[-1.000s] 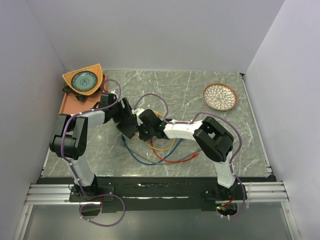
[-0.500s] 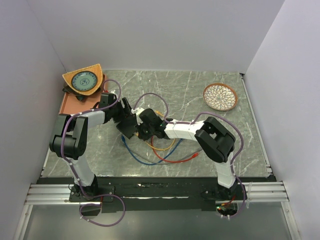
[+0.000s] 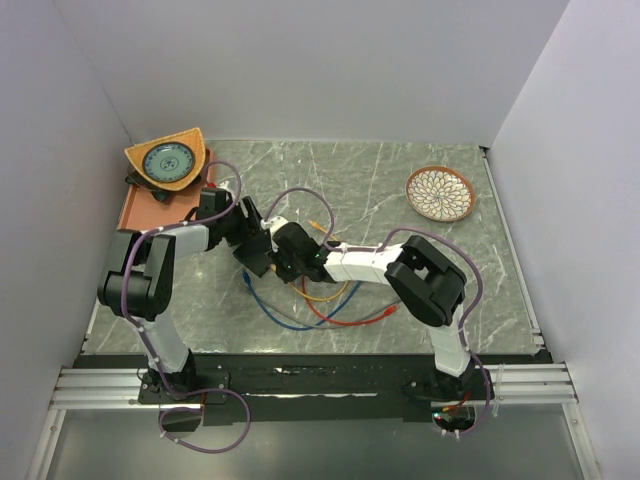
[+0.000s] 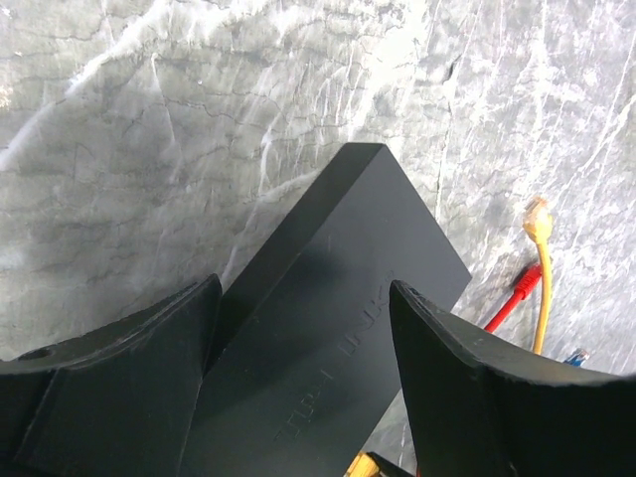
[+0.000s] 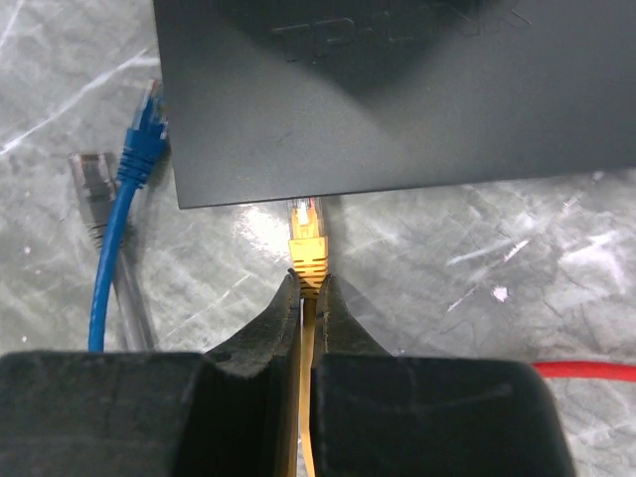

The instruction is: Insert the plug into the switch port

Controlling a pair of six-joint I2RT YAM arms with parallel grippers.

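The switch is a flat matte-black box point(image 5: 397, 89) lying on the marble table. My right gripper point(image 5: 310, 283) is shut on the yellow cable just behind its yellow plug point(image 5: 308, 243). The plug's tip sits at the box's near edge, and the switch port itself is hidden under that edge. In the left wrist view the box point(image 4: 368, 219) lies between the two fingers of my left gripper point(image 4: 303, 283), which stands wide and closed on the box's sides. From above, both grippers point(image 3: 252, 258) point(image 3: 287, 262) meet at the box in the table's left middle.
A blue cable plug point(image 5: 142, 129) and a clear plug point(image 5: 94, 184) lie left of the yellow one. A red cable point(image 5: 586, 373) runs off to the right. Cable loops point(image 3: 320, 305) lie in front. An orange tray point(image 3: 135, 210) sits far left, a patterned bowl point(image 3: 442, 193) far right.
My right gripper has moved a little to the left, toward the box, with the yellow plug in it. The left gripper has barely moved.
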